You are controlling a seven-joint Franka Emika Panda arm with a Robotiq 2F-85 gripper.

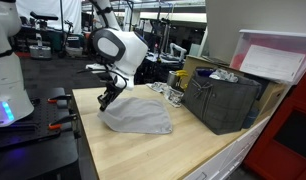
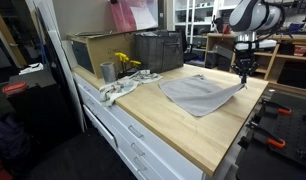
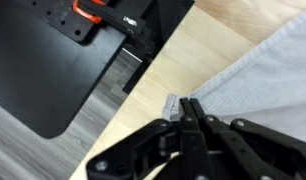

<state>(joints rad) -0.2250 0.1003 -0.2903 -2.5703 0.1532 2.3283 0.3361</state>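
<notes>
Gripper: Robotiq gripper, fingers drawn together and pinching one corner of the gray cloth. The wrist view shows almost no gap between the tips.
Gripper pose: it points down at a slight tilt and hangs over the end of the wooden tabletop, just inside the edge.
Arm: the white Panda arm comes down from above that end of the table.
Cloth state: mostly spread flat on the wood. The pinched corner is raised a little, with a few folds running out from it.
Cloth place: at the gripper's end of the table, with its body stretching toward the table middle. In an exterior view it lies left of centre, touching only the wood and the fingers.
Bag: dark gray tote bag to the right of the cloth and apart from it. Its contents are too small to tell.
Bin: clear lidded bin on the far right, above and behind the bag. Cannot tell what it rests on.
Far-end clutter: metal cup with a yellow item just beside it and a crumpled white rag nearer the front edge. The rag lies close beside the cloth.
Box: cardboard box behind the cup.
Under table: white drawers.
Beside table: black surface along the table edge by the gripper, with an orange-handled clamp on it.
</notes>
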